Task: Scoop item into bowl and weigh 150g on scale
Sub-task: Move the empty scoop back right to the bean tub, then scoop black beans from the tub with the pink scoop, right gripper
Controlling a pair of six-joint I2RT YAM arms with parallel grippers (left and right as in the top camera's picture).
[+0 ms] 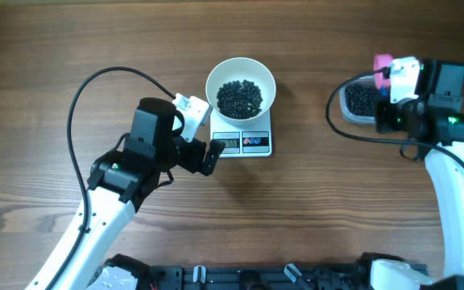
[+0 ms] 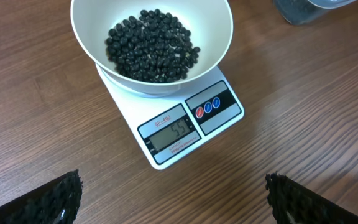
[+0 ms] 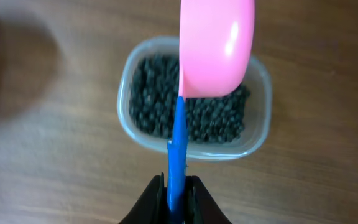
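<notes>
The white bowl (image 1: pixel 213 83) stands on the small white scale (image 1: pixel 258 146) and holds a heap of the item, glossy black beads (image 1: pixel 239 97). In the left wrist view the bowl (image 2: pixel 219 43), its beads (image 2: pixel 151 43) and the scale (image 2: pixel 225 121) with a lit display fill the top. My left gripper (image 2: pixel 174 193) stands open just left of the scale, nothing between its fingers. My right gripper (image 3: pixel 178 190) is shut on the blue handle of a pink-headed spoon (image 3: pixel 216 46). The spoon head hangs over a clear tub (image 3: pixel 261 124) of more beads (image 3: pixel 154 99).
The clear tub (image 1: pixel 347 110) sits at the right, partly under the right arm (image 1: pixel 437 121). Black cables loop over the wooden table behind the left arm (image 1: pixel 135 157) and beside the tub.
</notes>
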